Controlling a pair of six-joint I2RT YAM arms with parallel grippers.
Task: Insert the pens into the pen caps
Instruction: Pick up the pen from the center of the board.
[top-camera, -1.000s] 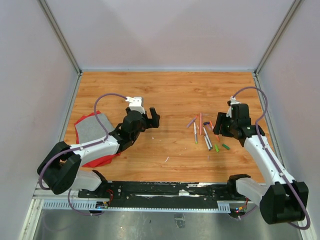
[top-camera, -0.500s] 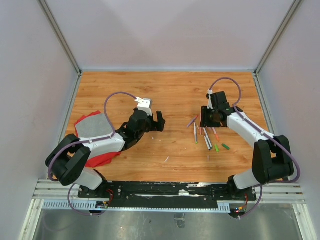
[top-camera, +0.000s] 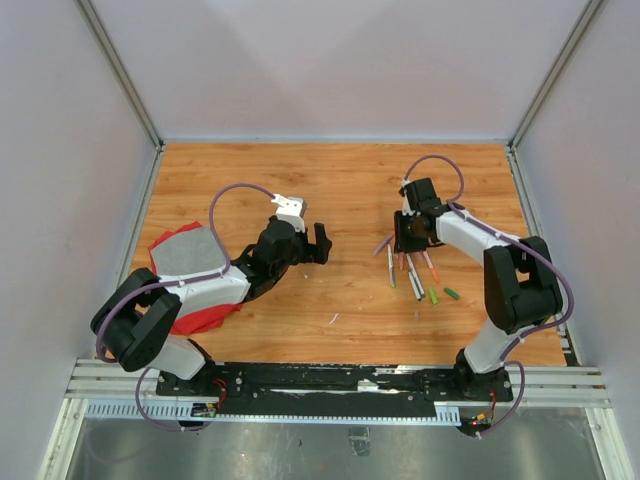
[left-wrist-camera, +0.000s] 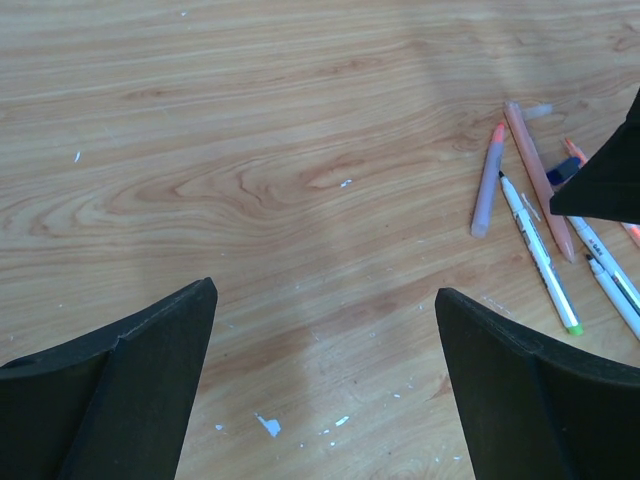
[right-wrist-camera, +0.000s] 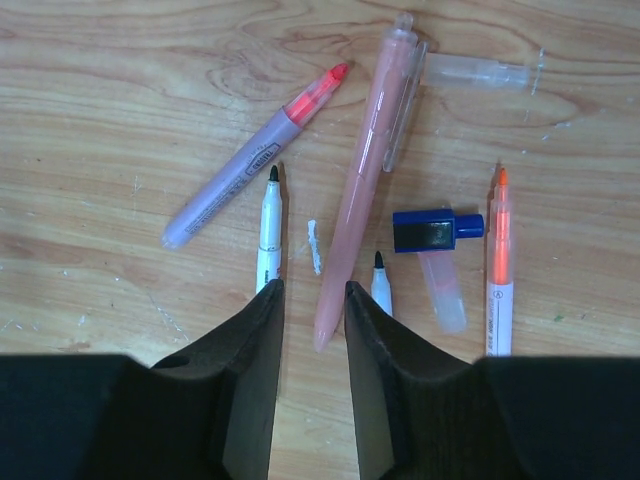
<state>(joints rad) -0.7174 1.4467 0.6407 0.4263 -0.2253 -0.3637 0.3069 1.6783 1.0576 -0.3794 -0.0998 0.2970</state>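
Observation:
Several pens (top-camera: 410, 265) lie in a loose cluster right of centre on the wooden table. Two green pen caps (top-camera: 433, 296) lie at the cluster's near side. My right gripper (top-camera: 405, 235) is over the cluster's far end, jaws only narrowly apart. In the right wrist view its jaws (right-wrist-camera: 312, 290) straddle the tip of a pink pen (right-wrist-camera: 365, 170) without touching it. Beside that lie a purple highlighter (right-wrist-camera: 250, 170), a white black-tipped pen (right-wrist-camera: 268, 235), an orange pen (right-wrist-camera: 499, 260) and a blue cap (right-wrist-camera: 435, 230). My left gripper (top-camera: 320, 243) is wide open and empty (left-wrist-camera: 325, 300), left of the pens.
A red and grey cloth (top-camera: 185, 260) lies at the left, under my left arm. A clear cap (right-wrist-camera: 480, 72) lies beyond the pink pen. Grey walls stand close round the table on three sides.
My right arm has swung left from the cluster's right side to over its far end. My left gripper shifted slightly right, then stayed still.

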